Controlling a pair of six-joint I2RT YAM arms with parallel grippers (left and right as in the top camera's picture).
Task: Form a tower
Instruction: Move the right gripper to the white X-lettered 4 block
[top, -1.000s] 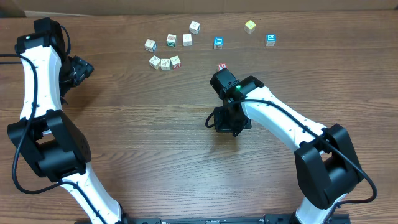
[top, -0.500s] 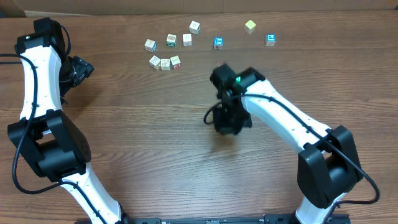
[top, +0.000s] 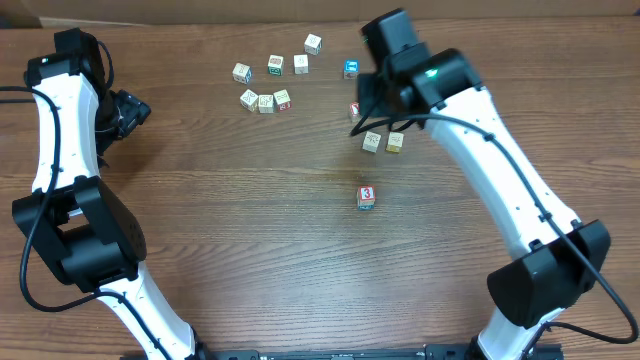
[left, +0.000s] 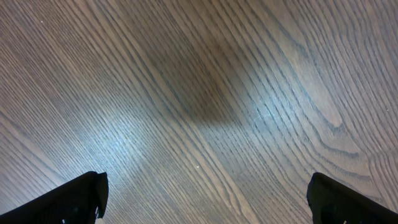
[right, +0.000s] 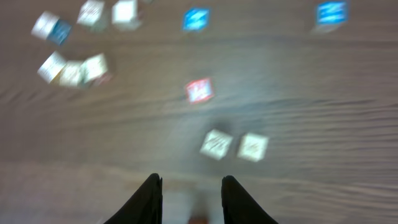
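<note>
Well, I'm seeing the tower standing upright mid-table, long axis pointing at the overhead camera, only its red-marked top and a blue sliver showing; left gripper and right gripper are hanging parted, empty

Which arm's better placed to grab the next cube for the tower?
Right. The right gripper is moving, partly open, high above the loose cubes, near the tower. The left gripper views only table wood, away from every cube.
</note>
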